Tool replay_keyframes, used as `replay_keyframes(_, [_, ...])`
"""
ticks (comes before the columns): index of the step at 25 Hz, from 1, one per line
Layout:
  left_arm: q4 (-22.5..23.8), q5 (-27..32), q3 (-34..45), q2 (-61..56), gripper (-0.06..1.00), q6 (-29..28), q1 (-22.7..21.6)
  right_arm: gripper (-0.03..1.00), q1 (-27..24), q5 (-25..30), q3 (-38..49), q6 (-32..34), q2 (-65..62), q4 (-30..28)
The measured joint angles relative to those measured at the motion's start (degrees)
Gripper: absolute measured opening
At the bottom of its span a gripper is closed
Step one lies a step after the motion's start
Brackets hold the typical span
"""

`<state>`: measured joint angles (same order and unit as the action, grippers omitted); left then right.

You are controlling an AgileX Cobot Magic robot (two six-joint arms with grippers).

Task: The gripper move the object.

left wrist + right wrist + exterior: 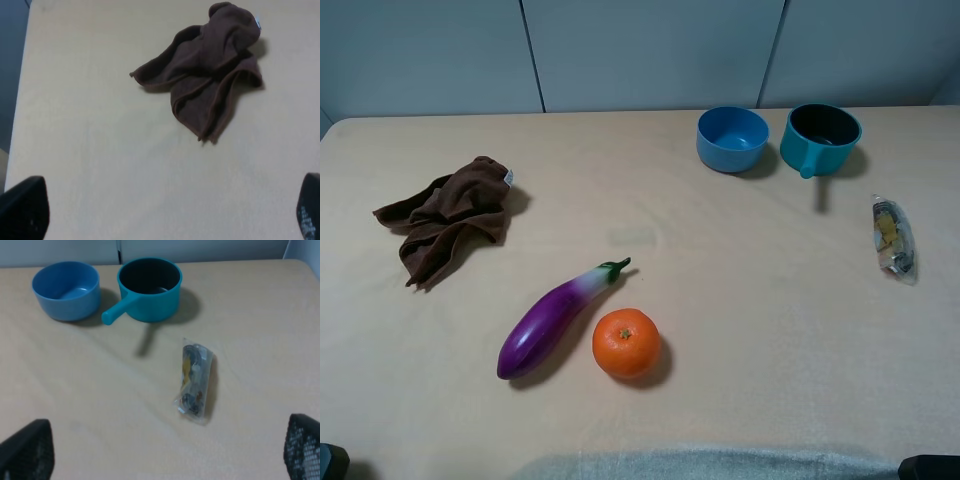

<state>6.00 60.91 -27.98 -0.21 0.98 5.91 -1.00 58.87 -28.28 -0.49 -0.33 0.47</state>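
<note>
The orange [626, 343] sits free on the beige worktop [740, 300], near the front edge and a little left of centre, with nothing grasping it. Just to its left lies a purple eggplant [552, 321], green stem pointing far-right; whether the two touch cannot be told.

A crumpled brown cloth [447, 216] lies far to the left, with a small white tag at its far edge, its print too small to read. At the far right stand a blue bowl [732, 138] and a teal handled pot [819, 139], side by side. A clear packet [893, 237] lies near the right edge; no writing on it is legible.

Left end effector [165, 212]: fingers spread wide, released. Right end effector [162, 450]: likewise released, holding nothing.
</note>
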Motion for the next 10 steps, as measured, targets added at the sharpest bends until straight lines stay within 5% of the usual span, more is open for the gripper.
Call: replay_keyframes(10, [0.0,0.0,0.0,0.0,0.99,0.0,0.0,0.69,0.0,0.0,0.0,0.0,0.0,0.0])
